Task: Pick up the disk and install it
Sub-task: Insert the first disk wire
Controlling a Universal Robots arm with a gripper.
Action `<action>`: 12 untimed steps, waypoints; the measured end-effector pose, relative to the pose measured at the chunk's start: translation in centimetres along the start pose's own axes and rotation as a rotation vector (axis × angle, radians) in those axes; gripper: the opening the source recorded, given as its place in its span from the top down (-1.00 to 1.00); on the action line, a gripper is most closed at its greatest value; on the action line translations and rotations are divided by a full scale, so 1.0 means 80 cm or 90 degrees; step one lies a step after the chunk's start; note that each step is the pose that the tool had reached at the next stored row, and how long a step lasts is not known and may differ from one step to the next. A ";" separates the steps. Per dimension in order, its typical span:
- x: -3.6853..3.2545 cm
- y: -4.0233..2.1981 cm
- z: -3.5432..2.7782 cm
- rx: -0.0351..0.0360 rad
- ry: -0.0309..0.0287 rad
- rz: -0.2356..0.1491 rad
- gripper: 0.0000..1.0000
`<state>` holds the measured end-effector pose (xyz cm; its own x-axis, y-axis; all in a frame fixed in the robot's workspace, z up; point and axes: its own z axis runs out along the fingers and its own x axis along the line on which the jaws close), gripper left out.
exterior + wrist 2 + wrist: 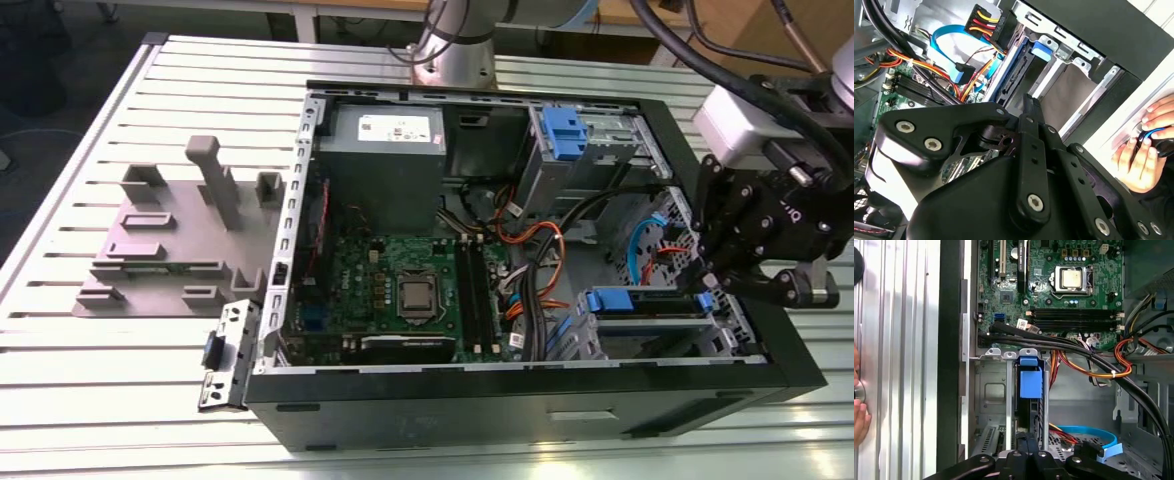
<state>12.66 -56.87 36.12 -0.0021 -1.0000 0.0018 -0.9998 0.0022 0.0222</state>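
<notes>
The open black computer case [467, 400] lies on the slatted metal counter [107, 400]; the flat silver blue-railed disk [647, 300] sits inside its grey metal drive cage [661, 337].

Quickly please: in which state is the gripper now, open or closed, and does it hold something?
Gripper: closed, nothing between its tips, which point at the end of the disk.
</notes>
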 end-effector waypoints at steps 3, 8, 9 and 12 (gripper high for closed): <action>-0.0001 -0.0010 -0.0041 -0.0013 0.0001 0.000 0.79; -0.0002 -0.0058 -0.0082 -0.0050 0.0000 0.000 0.79; -0.0002 -0.0082 -0.0083 -0.0071 0.0001 0.000 0.79; -0.0004 -0.0174 -0.0085 -0.0138 0.0001 0.000 0.79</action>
<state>14.06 -56.84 36.77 -0.0019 -1.0000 0.0020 -0.9990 0.0020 0.0438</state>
